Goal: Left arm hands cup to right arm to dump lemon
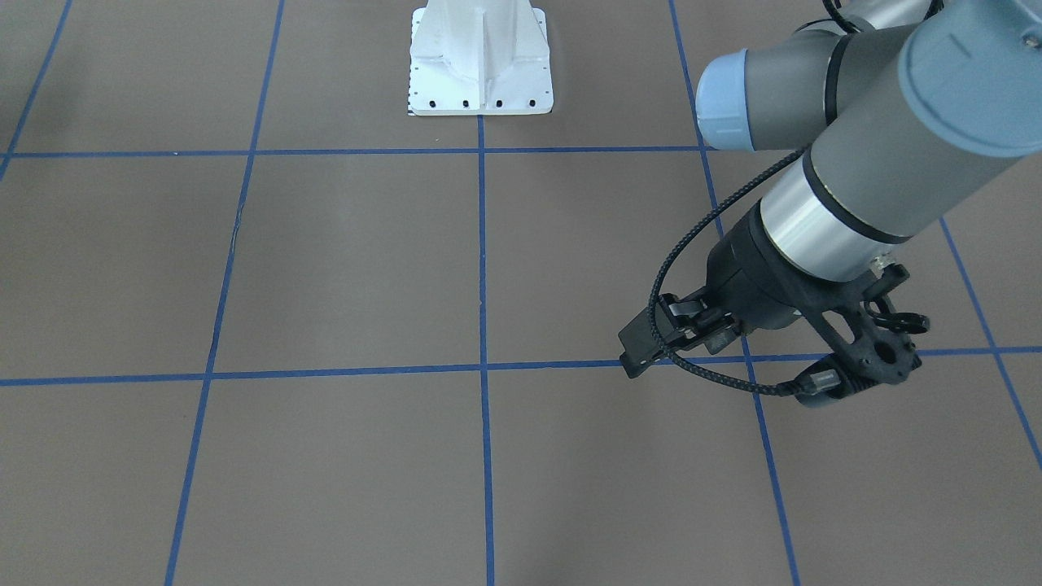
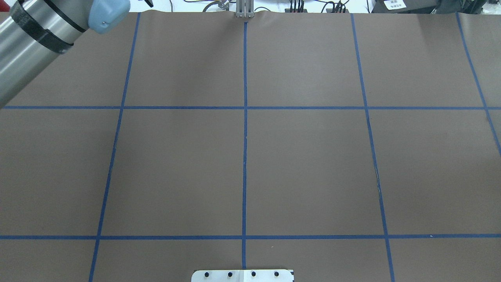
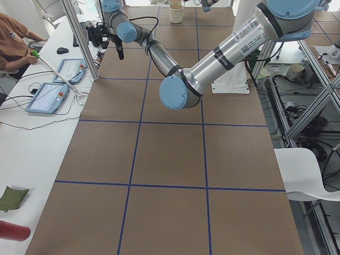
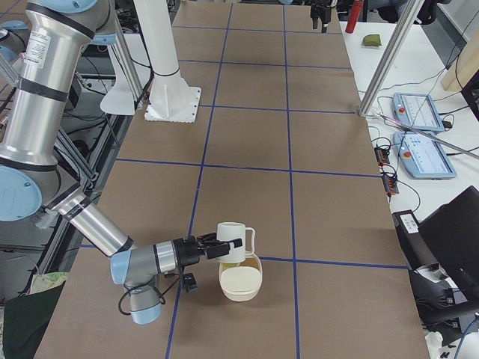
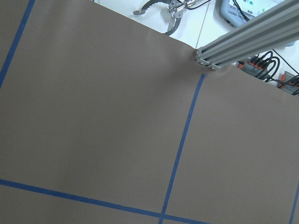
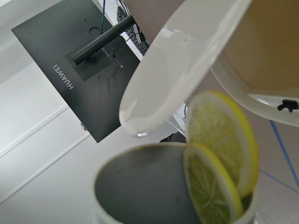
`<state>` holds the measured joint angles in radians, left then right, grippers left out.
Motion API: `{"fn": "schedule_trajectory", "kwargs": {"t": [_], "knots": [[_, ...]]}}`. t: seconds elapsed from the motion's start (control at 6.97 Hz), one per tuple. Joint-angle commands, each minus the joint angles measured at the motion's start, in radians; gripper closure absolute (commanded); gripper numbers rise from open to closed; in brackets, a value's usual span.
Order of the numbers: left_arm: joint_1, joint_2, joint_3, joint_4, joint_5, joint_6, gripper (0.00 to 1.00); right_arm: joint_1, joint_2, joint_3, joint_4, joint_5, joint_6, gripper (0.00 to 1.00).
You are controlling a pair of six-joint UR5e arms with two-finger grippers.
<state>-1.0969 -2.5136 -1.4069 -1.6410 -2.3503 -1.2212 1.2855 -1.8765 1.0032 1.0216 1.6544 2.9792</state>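
Note:
In the exterior right view my right gripper (image 4: 224,245) holds the white cup (image 4: 233,241) by its side just above a cream bowl (image 4: 241,280). From that view I cannot tell how its jaws stand. In the right wrist view the cup's grey inside (image 6: 145,186) fills the bottom, and the lemon (image 6: 224,158) shows as yellow slices standing at its mouth beside the bowl (image 6: 261,60). My left gripper (image 1: 651,334) is empty and looks open, high over the table near the operators' side, far from the cup.
The white robot base (image 1: 480,73) stands at the table's robot side. An aluminium post (image 5: 247,37) and two tablets (image 4: 419,127) line the operators' edge. A seated operator (image 3: 13,42) holds a stick. A red can (image 3: 13,231) and a green cloth (image 3: 11,196) lie on the side bench.

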Motion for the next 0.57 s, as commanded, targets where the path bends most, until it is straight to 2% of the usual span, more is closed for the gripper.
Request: {"fn": "schedule_trajectory", "kwargs": {"t": [0.0,0.43], "knots": [[-0.003,-0.002,0.003,0.016,0.006,0.038,0.00,0.000,0.007,0.003,0.005,0.004,0.078,0.81],[-0.005,-0.005,0.003,0.029,0.008,0.057,0.00,0.000,0.007,0.000,0.022,0.007,0.061,0.80]]}}
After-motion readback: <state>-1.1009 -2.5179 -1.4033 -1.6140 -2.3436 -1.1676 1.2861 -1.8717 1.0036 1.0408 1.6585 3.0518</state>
